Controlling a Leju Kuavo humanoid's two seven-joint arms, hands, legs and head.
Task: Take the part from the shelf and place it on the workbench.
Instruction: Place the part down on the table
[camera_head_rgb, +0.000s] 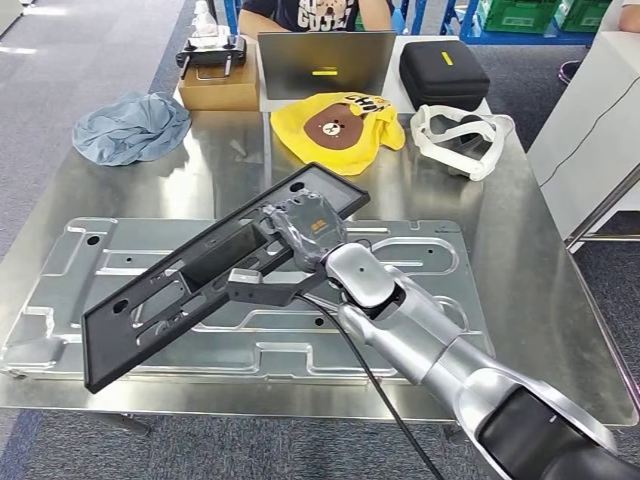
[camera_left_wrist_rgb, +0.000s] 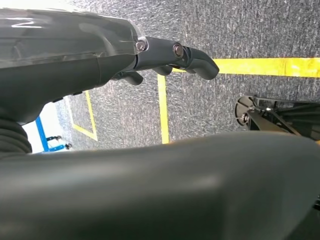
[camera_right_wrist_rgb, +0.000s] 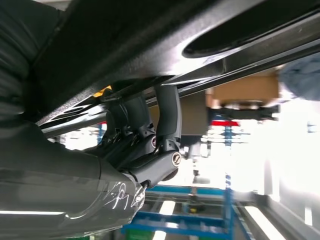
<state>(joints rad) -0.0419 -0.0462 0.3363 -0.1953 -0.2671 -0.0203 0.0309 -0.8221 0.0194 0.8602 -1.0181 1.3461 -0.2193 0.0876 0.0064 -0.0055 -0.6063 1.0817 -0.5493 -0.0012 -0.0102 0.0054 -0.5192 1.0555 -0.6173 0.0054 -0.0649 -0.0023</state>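
The part is a long black plastic frame (camera_head_rgb: 189, 290) with several cut-outs, tilted, its far end higher toward the table's middle. My right hand (camera_head_rgb: 302, 240) grips it near that upper end, above the metal workbench (camera_head_rgb: 521, 290) and the large stamped steel panel (camera_head_rgb: 423, 330) lying on it. In the right wrist view the dark fingers (camera_right_wrist_rgb: 166, 120) curl up around the frame's underside (camera_right_wrist_rgb: 158, 45). My left hand (camera_left_wrist_rgb: 170, 57) hangs over grey carpet with yellow lines, fingers loosely curled and holding nothing.
At the bench's far side lie a blue cloth (camera_head_rgb: 130, 127), a cardboard box (camera_head_rgb: 219, 88) with a controller on it, a laptop (camera_head_rgb: 324, 63), a yellow bear bag (camera_head_rgb: 336, 128), a black case (camera_head_rgb: 444, 72) and a white headset (camera_head_rgb: 456, 138). A person sits behind the laptop.
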